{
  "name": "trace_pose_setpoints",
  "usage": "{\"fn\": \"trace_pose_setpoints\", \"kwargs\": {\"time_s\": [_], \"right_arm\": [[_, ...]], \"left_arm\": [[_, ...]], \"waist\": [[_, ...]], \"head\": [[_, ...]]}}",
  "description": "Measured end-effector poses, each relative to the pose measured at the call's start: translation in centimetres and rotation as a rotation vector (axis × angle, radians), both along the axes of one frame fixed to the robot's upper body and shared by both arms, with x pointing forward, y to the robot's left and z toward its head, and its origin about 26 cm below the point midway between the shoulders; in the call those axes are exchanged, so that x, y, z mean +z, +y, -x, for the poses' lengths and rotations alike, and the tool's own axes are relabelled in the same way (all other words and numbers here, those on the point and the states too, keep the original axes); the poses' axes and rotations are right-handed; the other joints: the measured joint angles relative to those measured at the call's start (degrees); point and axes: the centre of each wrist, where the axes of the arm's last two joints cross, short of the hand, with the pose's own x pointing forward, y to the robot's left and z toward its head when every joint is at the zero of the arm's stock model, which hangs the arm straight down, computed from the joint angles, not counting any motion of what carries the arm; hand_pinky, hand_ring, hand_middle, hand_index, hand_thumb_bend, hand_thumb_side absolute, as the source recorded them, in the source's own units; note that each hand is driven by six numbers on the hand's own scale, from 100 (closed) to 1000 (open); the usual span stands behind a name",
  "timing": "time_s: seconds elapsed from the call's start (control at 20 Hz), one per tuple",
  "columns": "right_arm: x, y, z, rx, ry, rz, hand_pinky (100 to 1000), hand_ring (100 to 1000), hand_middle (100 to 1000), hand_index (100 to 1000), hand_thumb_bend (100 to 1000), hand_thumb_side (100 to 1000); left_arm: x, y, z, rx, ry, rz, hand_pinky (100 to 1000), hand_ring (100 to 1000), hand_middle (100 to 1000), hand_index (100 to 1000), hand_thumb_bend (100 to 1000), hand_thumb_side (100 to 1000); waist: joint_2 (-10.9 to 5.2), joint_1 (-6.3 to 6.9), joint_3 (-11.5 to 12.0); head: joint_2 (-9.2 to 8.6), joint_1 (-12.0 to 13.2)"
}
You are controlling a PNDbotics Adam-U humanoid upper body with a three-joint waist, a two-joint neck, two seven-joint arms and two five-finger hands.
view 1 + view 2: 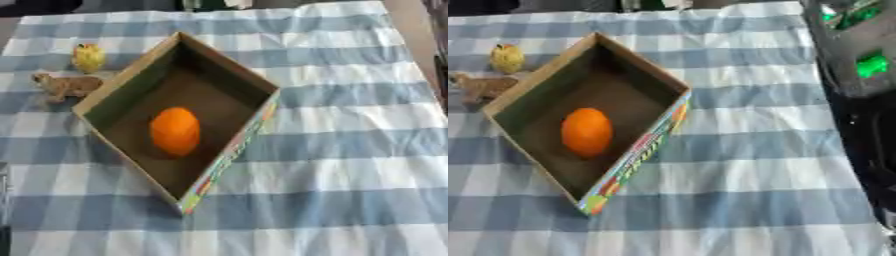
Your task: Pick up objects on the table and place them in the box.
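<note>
An open cardboard box [229,156] with a colourful printed outer side lies cornerwise on the checked cloth, left of the middle. Inside it, on the brown floor, rests an orange [175,131]. Outside the box, by its upper left wall, lie a small yellow object [88,57] and a brown toy animal [66,86], which is close to the box wall. The right hand, black with green lights [859,55], runs down the right edge of the right eye view, well away from the box.
The blue and white checked tablecloth [350,165] covers the table, with open cloth to the right of and in front of the box. Dark things show at the table's far edge [201,4]. A dark strip stands at the lower left edge [3,200].
</note>
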Motion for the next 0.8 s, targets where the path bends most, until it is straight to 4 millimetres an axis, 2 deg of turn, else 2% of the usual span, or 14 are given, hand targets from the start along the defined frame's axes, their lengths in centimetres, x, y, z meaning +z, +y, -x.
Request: {"fn": "trace_pose_setpoints", "kwargs": {"time_s": [0.05,0.1,0.15,0.2,0.3,0.55,0.8], "right_arm": [[-0.2,-0.5,0.3,-0.001,-0.005,-0.043,776,942,715,865,116,614],[-0.4,-0.9,0.6,0.002,-0.01,-0.085,785,944,720,863,100,606],[-0.7,-1.3,0.7,0.005,-0.016,-0.124,793,949,729,864,100,606],[-0.9,-1.7,0.8,0.011,-0.02,-0.161,796,952,738,864,100,648],[-1.4,-2.4,0.9,0.026,-0.025,-0.23,795,953,738,864,100,590],[-2.7,-4.1,0.8,0.04,-0.017,-0.342,790,947,726,858,100,579],[-3.3,-5.1,0.8,0.042,-0.016,-0.398,793,941,719,854,100,576]], "left_arm": [[0.5,0.1,0.0,0.004,-0.013,-0.019,494,579,598,730,100,695],[1.0,0.2,-0.1,0.012,-0.024,-0.04,494,580,599,733,100,684],[1.5,0.4,-0.1,0.024,-0.034,-0.063,494,581,600,738,100,668],[2.0,0.5,-0.1,0.041,-0.043,-0.088,495,581,601,740,100,661],[3.0,0.9,-0.1,0.084,-0.051,-0.14,496,583,606,753,100,629],[4.9,1.8,-0.2,0.209,0.006,-0.283,506,596,619,774,100,562],[5.9,2.8,-1.5,0.291,0.091,-0.432,534,626,642,806,100,477]], "waist": [[0.0,0.04,-0.2],[0.0,0.1,-0.4],[0.0,0.13,-0.5],[-0.02,0.16,-0.6],[-0.07,0.16,-0.8],[-0.79,0.23,-1.0],[-0.9,0.32,-1.1]], "head": [[0.0,0.2],[0.0,0.3],[0.0,0.5],[0.01,0.6],[0.04,0.9],[0.92,1.3],[1.49,2.6]]}}
